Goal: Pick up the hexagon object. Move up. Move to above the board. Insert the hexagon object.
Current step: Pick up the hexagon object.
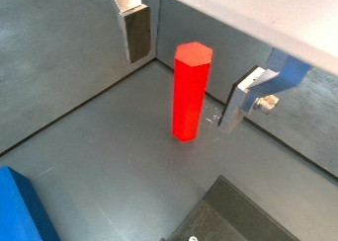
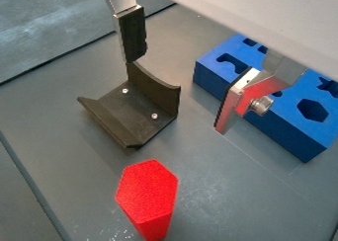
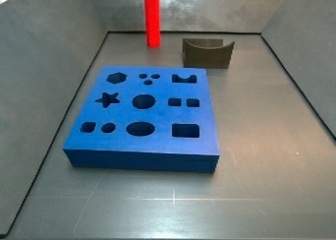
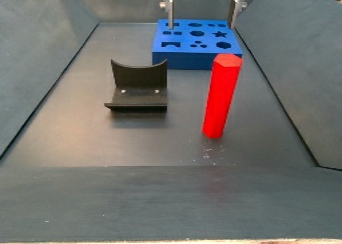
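Note:
The hexagon object (image 3: 151,18) is a tall bright red rod standing upright on the grey floor near the back wall, apart from the board; it also shows in a side view (image 4: 221,96) and in both wrist views (image 1: 192,92) (image 2: 148,196). The board (image 3: 144,116) is a flat blue block with several shaped holes, also seen in a side view (image 4: 198,43) and a wrist view (image 2: 264,97). My gripper (image 4: 203,3) is open and empty, high above the floor, with the rod below it. Both fingers (image 1: 136,33) show, with nothing between them.
A dark olive curved block (image 3: 207,52) stands on the floor beside the rod and behind the board; it also shows in a wrist view (image 2: 132,112) and a side view (image 4: 136,88). Grey walls enclose the floor on all sides.

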Controlling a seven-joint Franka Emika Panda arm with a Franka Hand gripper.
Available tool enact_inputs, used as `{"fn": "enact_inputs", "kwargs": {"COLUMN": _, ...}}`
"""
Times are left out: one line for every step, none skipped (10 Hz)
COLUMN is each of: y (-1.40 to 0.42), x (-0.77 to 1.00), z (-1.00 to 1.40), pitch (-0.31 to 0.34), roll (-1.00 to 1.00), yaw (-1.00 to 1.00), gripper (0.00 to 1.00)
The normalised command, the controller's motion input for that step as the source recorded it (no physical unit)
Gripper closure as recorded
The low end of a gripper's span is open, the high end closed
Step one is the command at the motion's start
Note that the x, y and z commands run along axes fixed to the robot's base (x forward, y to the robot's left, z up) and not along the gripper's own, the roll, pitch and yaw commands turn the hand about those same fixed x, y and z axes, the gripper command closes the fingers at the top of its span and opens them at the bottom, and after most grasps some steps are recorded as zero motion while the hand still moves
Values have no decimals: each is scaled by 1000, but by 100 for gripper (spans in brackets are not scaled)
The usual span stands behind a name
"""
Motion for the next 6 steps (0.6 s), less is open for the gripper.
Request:
{"fn": "enact_inputs", "kwargs": {"y": 206, "x": -409, "z": 0, "pitch": 0, "roll": -20, "yaw": 0, "gripper": 0}}
{"fn": "enact_inputs", "kwargs": {"y": 440, "x": -571, "z": 0, "pitch": 0, "roll": 0, "yaw": 0, "gripper": 0}}
{"fn": "enact_inputs", "kwargs": {"y": 674, "x": -860, "z": -111, "pitch": 0, "roll": 0, "yaw": -23, "gripper": 0}}
{"fn": "enact_inputs", "kwargs": {"y": 714, "x": -769, "z": -11, "pitch": 3, "roll": 0, "yaw": 0, "gripper": 0}}
{"fn": "enact_inputs", "kwargs": {"y": 0, "x": -80, "z": -31, "pitch": 0, "roll": 3, "yaw": 0, "gripper": 0}}
{"fn": "enact_inputs", "kwargs": {"y": 0, "x": 0, "z": -306, "pitch": -137, "roll": -37, "yaw": -31, "gripper": 0}}
